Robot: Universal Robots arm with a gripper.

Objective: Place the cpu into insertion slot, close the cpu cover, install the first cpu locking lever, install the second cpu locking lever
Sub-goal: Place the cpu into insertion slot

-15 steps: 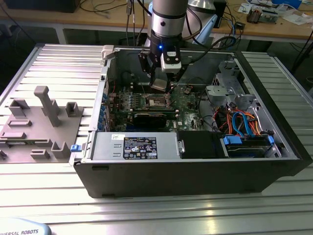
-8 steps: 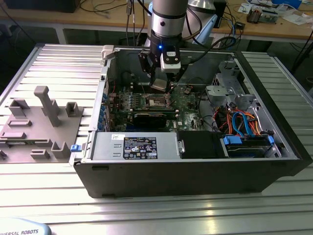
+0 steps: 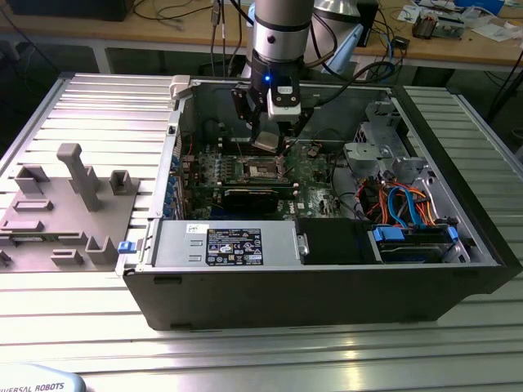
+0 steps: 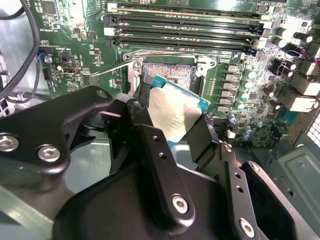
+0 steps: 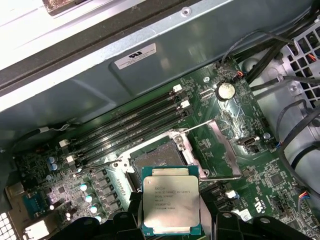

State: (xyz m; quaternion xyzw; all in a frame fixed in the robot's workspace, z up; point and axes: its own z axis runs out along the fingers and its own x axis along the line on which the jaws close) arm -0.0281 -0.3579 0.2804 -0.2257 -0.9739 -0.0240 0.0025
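Note:
My gripper (image 3: 270,135) hangs inside the open computer case, shut on the cpu (image 3: 268,142). In both wrist views the cpu (image 4: 172,112) (image 5: 171,202) shows as a silvery square chip on a green board, clamped at two opposite edges by black fingers (image 4: 145,127). It is held above the insertion slot (image 5: 159,156) (image 4: 170,75), apart from it and overlapping its near edge. The slot lies bare, with its contact field showing. The cpu cover (image 5: 220,149) is swung open beside the slot. Two thin wire locking levers (image 5: 197,126) (image 4: 150,53) stand released along the slot's sides.
Several memory slots (image 5: 127,125) run along the slot's far side. A cable bundle (image 3: 400,200) and a drive cage (image 3: 380,139) fill the case at the exterior view's right. The power supply (image 3: 229,245) sits at the front. A grey fixture (image 3: 65,212) lies outside the case at the exterior view's left.

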